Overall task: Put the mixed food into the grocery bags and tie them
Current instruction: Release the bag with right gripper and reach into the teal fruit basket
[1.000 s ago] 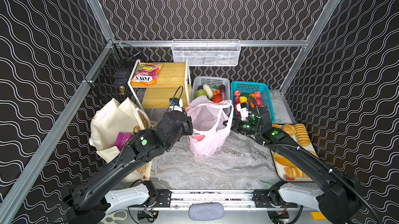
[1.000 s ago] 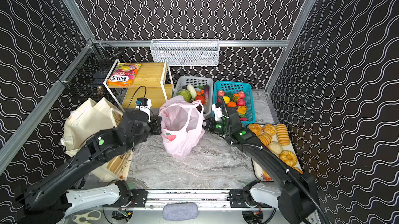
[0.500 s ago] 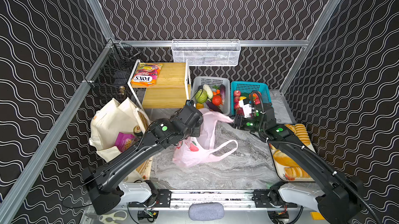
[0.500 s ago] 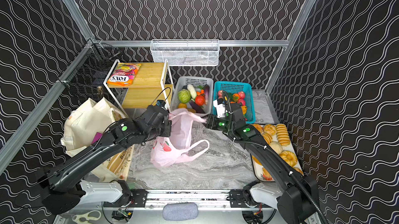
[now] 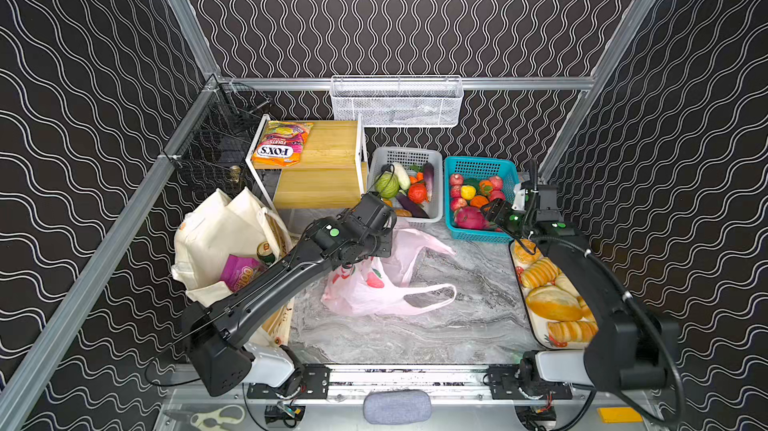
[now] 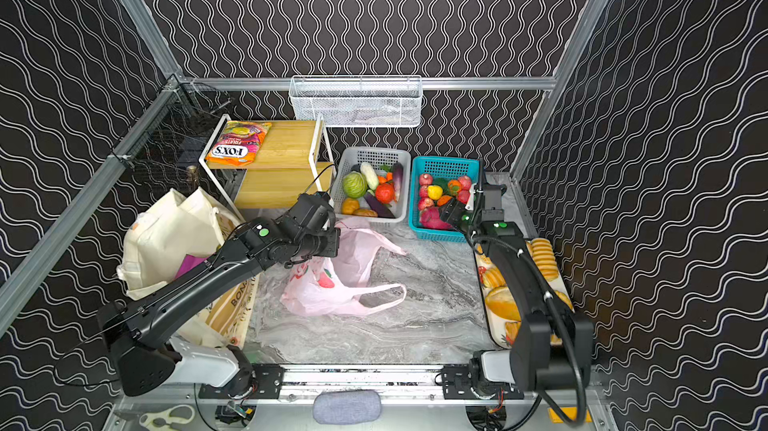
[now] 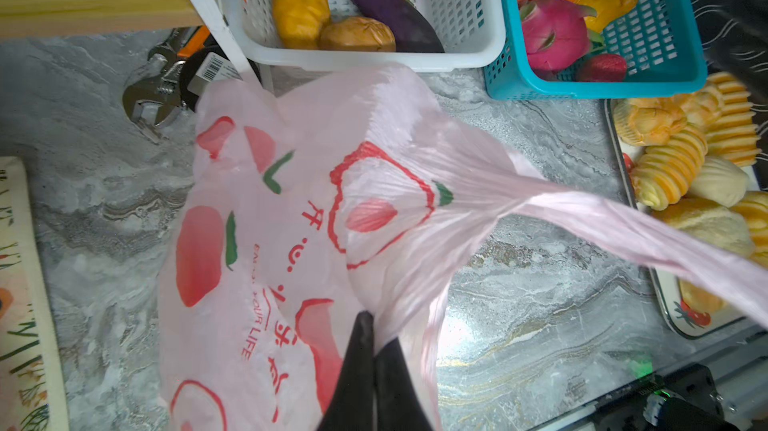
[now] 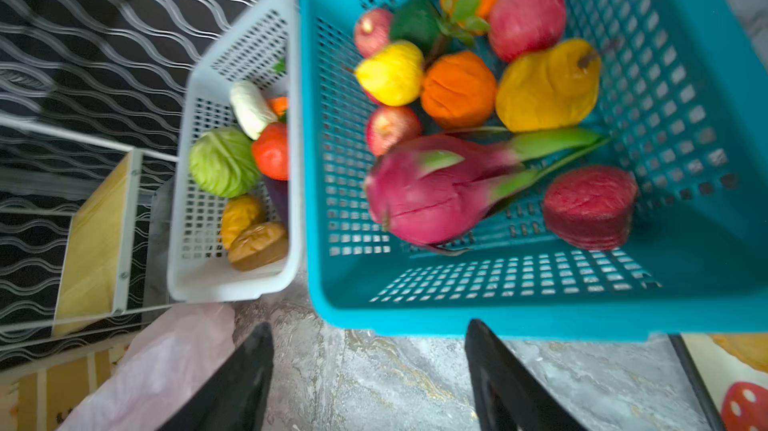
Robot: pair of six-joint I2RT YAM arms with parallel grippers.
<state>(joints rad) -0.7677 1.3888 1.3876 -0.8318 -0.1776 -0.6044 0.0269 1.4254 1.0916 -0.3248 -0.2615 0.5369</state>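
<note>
While your left pincer [image 7: 368, 325] clamped the pink bag [image 7: 311, 200], your right pincer [image 8: 365, 337] stood open just short of the dragon fruit [image 8: 432, 196].

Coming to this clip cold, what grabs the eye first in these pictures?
The thin pink plastic bag with red fruit print lies crumpled mid-table, pinched by the shut left pincer. At the back right, the teal plastic basket holds a pink dragon fruit, and the open right pincer is at its front wall. On the left stands a cream canvas tote with a purple snack packet inside.
</note>
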